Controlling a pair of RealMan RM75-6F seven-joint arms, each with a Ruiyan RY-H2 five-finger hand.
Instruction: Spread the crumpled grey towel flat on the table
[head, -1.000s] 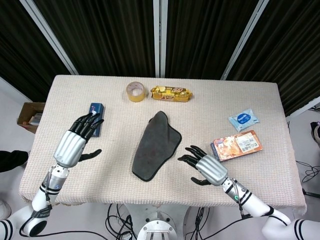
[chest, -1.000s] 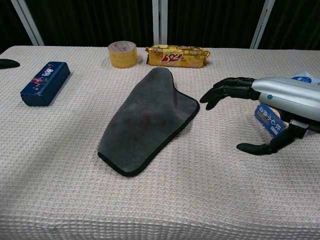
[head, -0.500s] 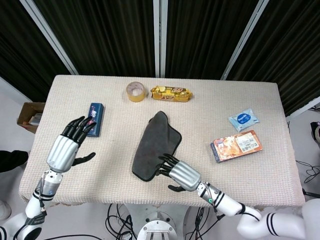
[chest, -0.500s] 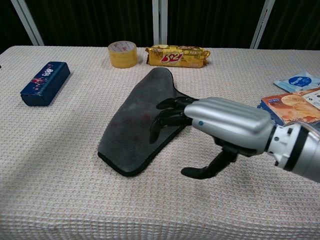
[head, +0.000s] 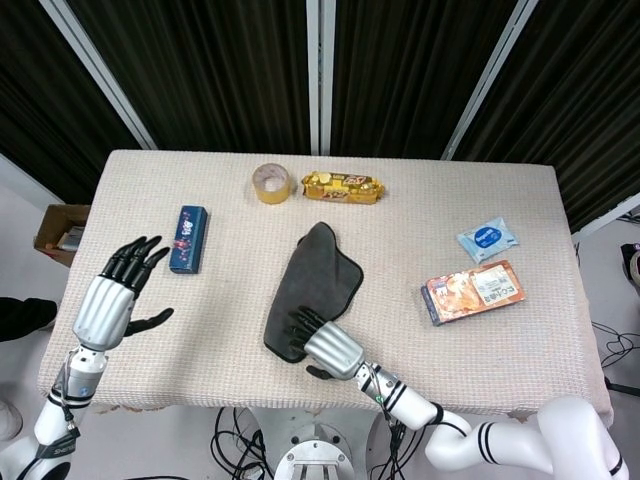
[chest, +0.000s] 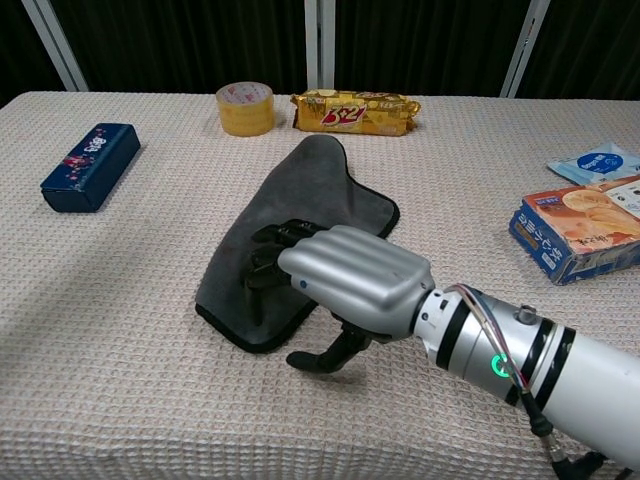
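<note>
The grey towel (head: 318, 280) (chest: 300, 215) lies folded in a long irregular shape at the table's middle, with a dark hem along its near edge. My right hand (head: 326, 348) (chest: 340, 275) is over its near end, fingers (chest: 268, 262) spread and resting on the cloth, thumb hanging off the near edge. My left hand (head: 108, 296) hovers at the table's left side with fingers apart, holding nothing, and shows only in the head view.
A blue box (head: 187, 238) (chest: 90, 165) lies at the left. A tape roll (head: 270, 182) (chest: 245, 108) and a yellow biscuit pack (head: 344, 187) (chest: 354, 111) sit at the back. An orange packet (head: 474, 291) (chest: 580, 225) and a blue wipes pack (head: 487, 239) (chest: 597, 162) lie at the right.
My right hand has swept left from beside the orange packet onto the towel's near end. My left hand has drawn back toward the table's left edge.
</note>
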